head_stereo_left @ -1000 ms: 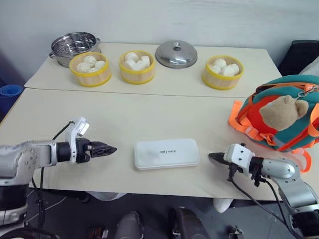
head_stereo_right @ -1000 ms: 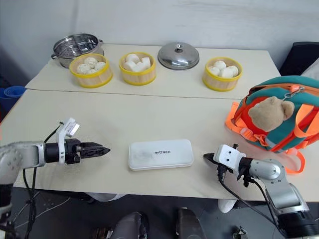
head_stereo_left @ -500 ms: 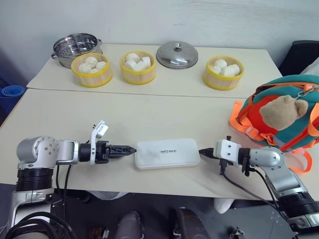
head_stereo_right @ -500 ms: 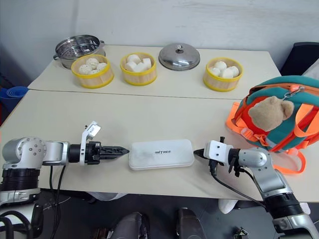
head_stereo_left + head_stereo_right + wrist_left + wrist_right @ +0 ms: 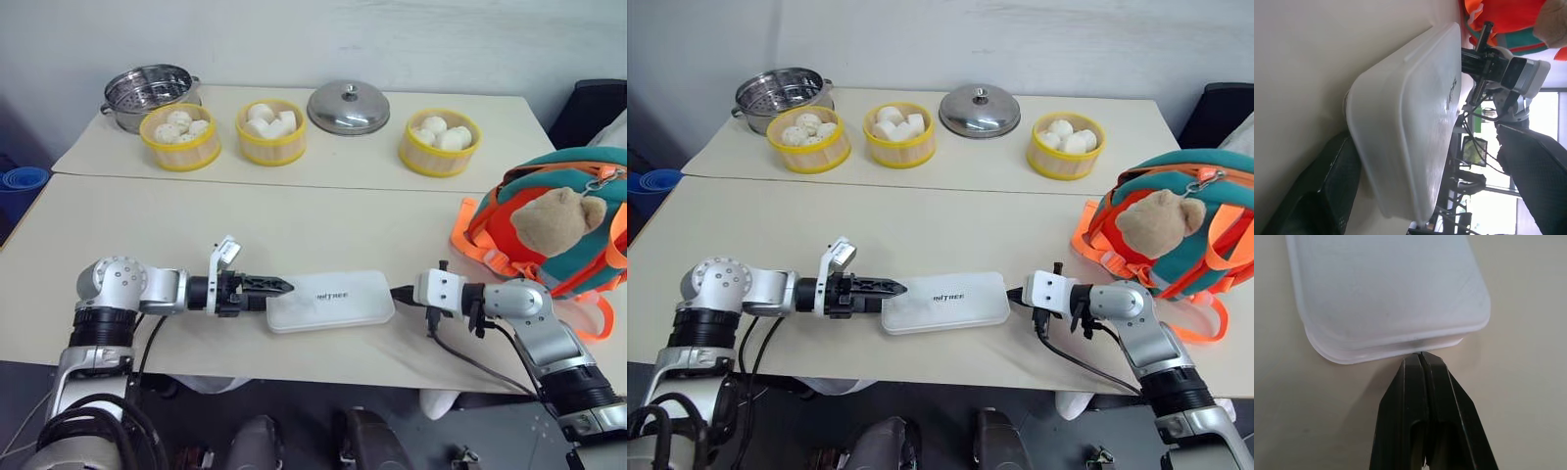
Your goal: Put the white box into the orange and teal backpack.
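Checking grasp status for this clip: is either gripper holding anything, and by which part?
Nothing is gripped yet. The left gripper stands open astride the white box's left end; the shut right gripper presses its tips against the right end.

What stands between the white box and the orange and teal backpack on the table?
Only the right gripper, shut, with its tips at the white box's right end, and its arm, which lie between the box and the orange and teal backpack. No other object stands on that stretch of table.

Head stereo pair looking down over table (image 5: 294, 245), each wrist camera close on opposite ends of white box (image 5: 945, 303)
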Available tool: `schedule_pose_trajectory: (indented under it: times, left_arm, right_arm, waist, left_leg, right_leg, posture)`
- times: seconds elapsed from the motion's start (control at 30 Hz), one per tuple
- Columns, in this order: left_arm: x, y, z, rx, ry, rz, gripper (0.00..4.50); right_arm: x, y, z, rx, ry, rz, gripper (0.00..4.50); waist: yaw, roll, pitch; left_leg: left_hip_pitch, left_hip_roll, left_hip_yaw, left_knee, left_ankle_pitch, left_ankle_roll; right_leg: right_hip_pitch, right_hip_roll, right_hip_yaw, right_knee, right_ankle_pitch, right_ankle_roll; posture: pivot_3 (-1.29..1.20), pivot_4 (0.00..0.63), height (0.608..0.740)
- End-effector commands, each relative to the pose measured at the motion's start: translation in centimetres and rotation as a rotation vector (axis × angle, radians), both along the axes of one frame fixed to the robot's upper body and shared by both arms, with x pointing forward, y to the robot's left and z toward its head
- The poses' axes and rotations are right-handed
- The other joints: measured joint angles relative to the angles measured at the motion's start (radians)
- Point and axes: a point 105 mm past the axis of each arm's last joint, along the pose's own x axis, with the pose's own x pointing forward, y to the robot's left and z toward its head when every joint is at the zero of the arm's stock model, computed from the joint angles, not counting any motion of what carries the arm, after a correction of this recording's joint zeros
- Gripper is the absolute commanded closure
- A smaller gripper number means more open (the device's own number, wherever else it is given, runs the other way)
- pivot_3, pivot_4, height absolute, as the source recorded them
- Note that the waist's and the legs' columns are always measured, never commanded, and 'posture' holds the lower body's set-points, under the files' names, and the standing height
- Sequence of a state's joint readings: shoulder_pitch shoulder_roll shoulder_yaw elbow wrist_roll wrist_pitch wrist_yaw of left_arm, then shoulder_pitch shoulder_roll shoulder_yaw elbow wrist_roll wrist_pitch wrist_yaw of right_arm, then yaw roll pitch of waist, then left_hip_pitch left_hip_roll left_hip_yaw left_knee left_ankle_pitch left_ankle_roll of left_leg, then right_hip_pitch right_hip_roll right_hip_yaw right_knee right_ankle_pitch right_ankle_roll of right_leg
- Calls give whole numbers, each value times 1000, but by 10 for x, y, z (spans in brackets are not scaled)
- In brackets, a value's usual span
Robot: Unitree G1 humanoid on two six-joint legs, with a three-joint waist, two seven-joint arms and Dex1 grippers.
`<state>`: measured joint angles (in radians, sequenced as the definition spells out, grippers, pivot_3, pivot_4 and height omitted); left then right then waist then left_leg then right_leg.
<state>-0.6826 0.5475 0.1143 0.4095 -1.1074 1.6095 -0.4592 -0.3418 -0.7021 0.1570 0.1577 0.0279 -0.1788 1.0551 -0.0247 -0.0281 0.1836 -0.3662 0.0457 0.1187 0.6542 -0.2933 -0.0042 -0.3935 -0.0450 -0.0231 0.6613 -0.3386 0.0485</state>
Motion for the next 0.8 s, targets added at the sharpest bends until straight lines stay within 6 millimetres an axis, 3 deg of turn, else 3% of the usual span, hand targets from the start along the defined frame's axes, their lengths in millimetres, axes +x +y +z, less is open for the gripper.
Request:
schedule_pose_trajectory:
  times: [0.03,0.17,0.2,0.27,0.4,0.53,0.57,0.67,0.73,0.8]
  left_arm:
    - [3,-17,-2,-28,33,-18,28]
    - [-1,-32,-2,-42,24,-64,28]
    - [-2,-34,-2,-43,24,-67,209]
    - [-6,-36,-2,-47,21,-88,597]
    - [-2,-33,7,-77,-25,-51,1819]
    - [-4,-33,26,-153,-197,-22,2948]
    - [-11,-34,29,-148,-232,-55,2948]
    - [-33,-35,33,-109,-421,-178,2948]
    - [-32,-33,46,-126,-830,-188,2973]
    - [-33,-35,37,-11,-1067,-287,2973]
  right_arm:
    - [-5,14,0,24,-1,47,4500]
    - [-10,19,-2,37,17,58,4500]
    - [-11,19,-2,35,18,58,4500]
    - [-12,17,-4,32,19,48,4500]
    - [-14,7,-5,47,17,11,4500]
    - [-26,-10,3,151,35,-54,4500]
    - [-29,-15,6,198,40,-85,4500]
    - [-44,-34,14,309,56,-183,4500]
    - [-62,-59,12,315,59,-291,3901]
    - [-75,-80,13,329,46,-408,3274]
  waist:
    - [-1,0,0]
    - [-3,0,0]
    - [-3,0,0]
    - [-3,0,0]
    - [-2,0,0]
    - [3,0,0]
    - [2,0,0]
    - [-1,0,1]
    - [-1,3,0]
    - [2,3,0]
  left_leg:
    - [0,0,0,0,0,0]
    - [-1,0,0,1,0,0]
    - [0,0,0,0,0,-1]
    - [0,1,0,0,0,-1]
    - [-1,1,0,0,0,-1]
    - [-2,0,-1,1,0,-1]
    - [-2,0,-1,0,0,-1]
    - [-4,1,-1,-2,0,-2]
    - [-3,0,0,-3,1,-4]
    - [-1,0,1,-6,2,-4]
  right_leg:
    - [0,0,0,0,0,0]
    - [-1,0,0,0,0,0]
    - [-1,0,0,0,0,0]
    - [-1,1,0,0,0,0]
    - [-1,1,0,0,0,0]
    - [-1,0,-1,-1,0,0]
    - [-1,1,-1,-1,0,0]
    - [-3,1,-1,-2,0,0]
    - [-2,1,0,-3,0,0]
    - [-1,1,0,-5,-1,-1]
  posture:
    - [0,150,740]
    - [0,150,740]
    - [0,150,740]
    - [0,150,740]
    - [0,150,740]
    - [0,150,740]
    - [0,150,740]
    - [0,150,740]
    - [0,150,740]
    - [0,150,740]
